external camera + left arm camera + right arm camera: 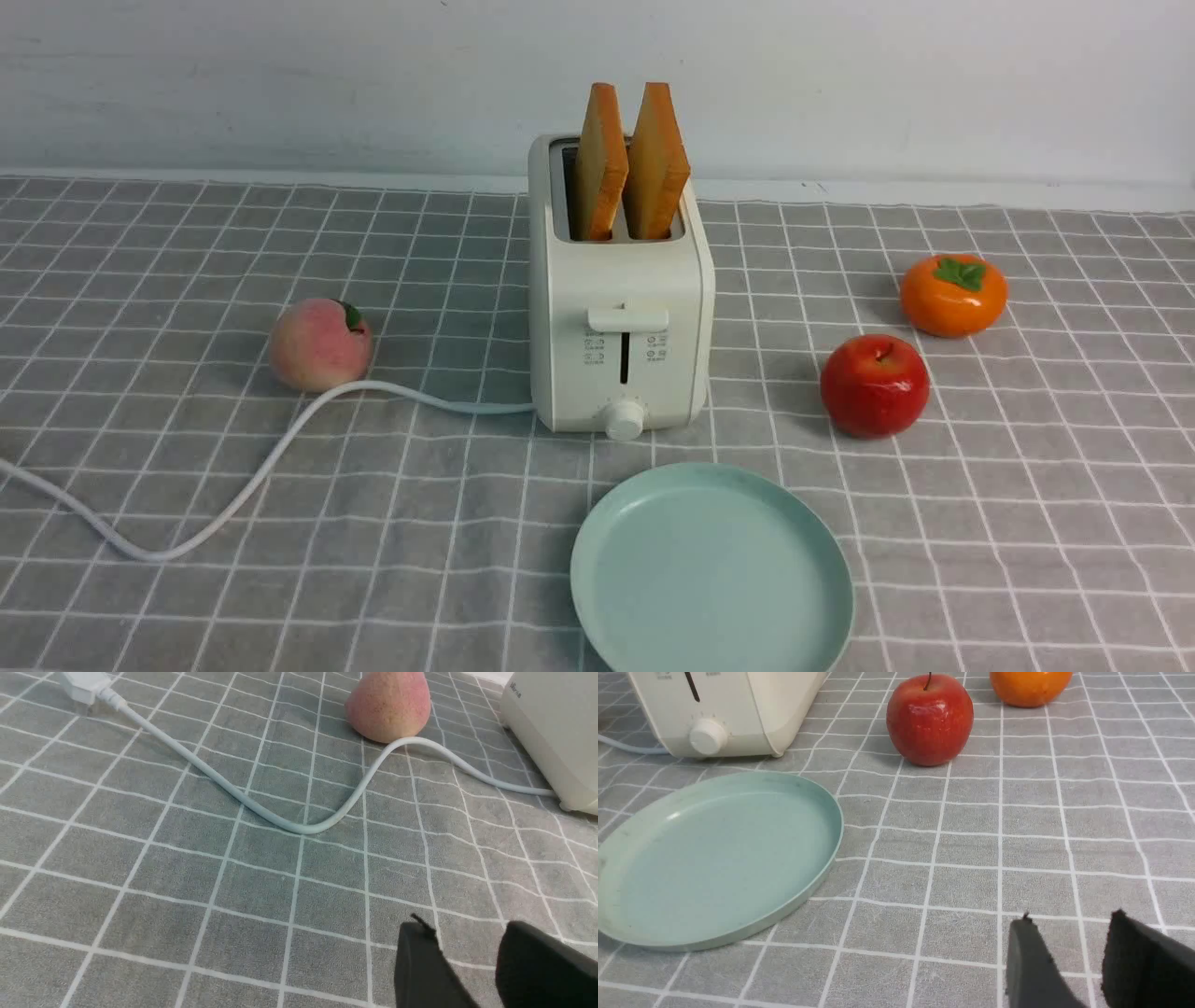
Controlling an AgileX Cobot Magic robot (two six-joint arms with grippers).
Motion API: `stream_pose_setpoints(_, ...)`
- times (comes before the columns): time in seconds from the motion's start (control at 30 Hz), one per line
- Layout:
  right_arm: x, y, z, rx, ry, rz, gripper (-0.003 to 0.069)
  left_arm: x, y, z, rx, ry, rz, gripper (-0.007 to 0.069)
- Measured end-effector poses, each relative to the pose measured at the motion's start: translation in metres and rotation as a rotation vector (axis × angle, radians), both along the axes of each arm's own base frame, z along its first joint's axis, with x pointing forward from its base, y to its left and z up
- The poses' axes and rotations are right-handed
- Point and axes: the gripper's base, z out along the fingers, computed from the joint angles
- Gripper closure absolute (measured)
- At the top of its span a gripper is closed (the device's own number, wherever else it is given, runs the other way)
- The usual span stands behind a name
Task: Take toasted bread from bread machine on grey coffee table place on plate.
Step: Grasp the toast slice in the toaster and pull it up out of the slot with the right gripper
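Two slices of toasted bread (600, 163) (657, 161) stand upright in the slots of the cream-white bread machine (618, 317) at the middle of the grey coffee table (1027, 523). The mint-green plate (709, 569) lies bare in front of the bread machine; it also shows in the right wrist view (714, 854). Neither arm shows in the front view. My left gripper (467, 933) is open and empty above bare cloth, well in front and to the left of the bread machine. My right gripper (1069, 924) is open and empty above cloth beside the plate.
A peach (319, 343) sits left of the bread machine, with the white cord (261, 467) curling past it to a plug (81, 686). A red apple (875, 385) and an orange persimmon (953, 294) sit to the right. A white wall (280, 84) backs the table.
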Motion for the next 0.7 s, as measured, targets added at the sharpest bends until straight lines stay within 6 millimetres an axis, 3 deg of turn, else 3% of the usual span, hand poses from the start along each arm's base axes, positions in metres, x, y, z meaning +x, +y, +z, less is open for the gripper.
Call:
stream_pose_setpoints(0.4, 0.000, 0.000, 0.000, 0.016, -0.002, 0.000, 0.0419, 0.001, 0.000, 0.003, -0.003, -0.029, -0.004, 0.0388)
stream_pose_setpoints(0.7, 0.004, -0.004, 0.014, 0.279, -0.157, -0.101, 0.0419, 0.004, -0.004, 0.025, -0.084, -0.276, -0.031, 0.0388)
